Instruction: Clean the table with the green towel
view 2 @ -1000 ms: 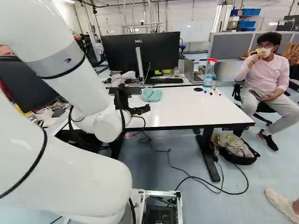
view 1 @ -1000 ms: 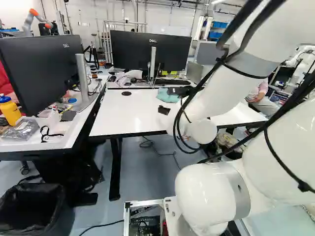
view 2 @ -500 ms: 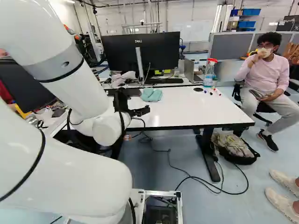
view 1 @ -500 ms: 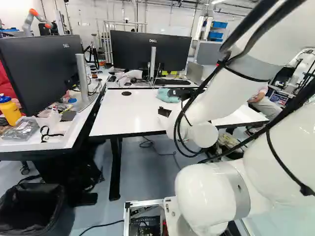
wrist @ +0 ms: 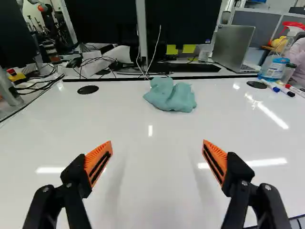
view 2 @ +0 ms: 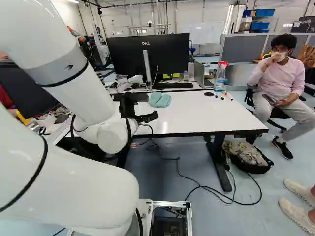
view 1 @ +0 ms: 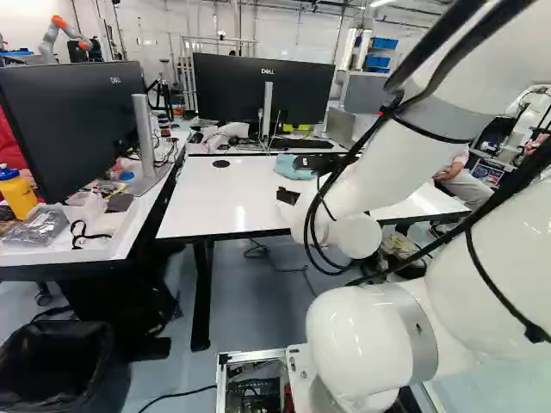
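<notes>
Landmark: Monitor (view 2: pixel 170 54), seen from where I stood as a dark panel on a pale stand, on the desk (view 2: pixel 197 88) adjoining the table's far edge.
Table: White top (view 2: pixel 216 115), on the arm's side of the monitor.
Towel: Green, bunched in a loose heap (wrist: pixel 171 98). Lay on the table in front of the monitor, near the edge closest to it.
Arm: White (view 2: pixel 91 101), reaching over the table toward the monitor.
Gripper: Black, two-fingered (view 2: pixel 147 118), over the table on the near side of the monitor. The towel lay ahead of it, apart from both fingers.
Fingers: Well apart, orange pads (wrist: pixel 98 160) angled toward each other.
Keyboard: Black (wrist: pixel 190 67), at the foot of the monitor.
Laptop: Open (wrist: pixel 233 45), right of the monitor in the right base view.
Spray bottle: Red top (view 2: pixel 221 76), upright, on the laptop side of the monitor and farther out.
Markers: Several (wrist: pixel 286 89), on the table, out to the same side of the monitor, near the bottle.
Caps: Two black discs (wrist: pixel 88 89) (wrist: pixel 256 85) in the table, one toward each side of the monitor.
Second monitor: Dark (view 1: pixel 69 125), left of the monitor in the left base view.
</notes>
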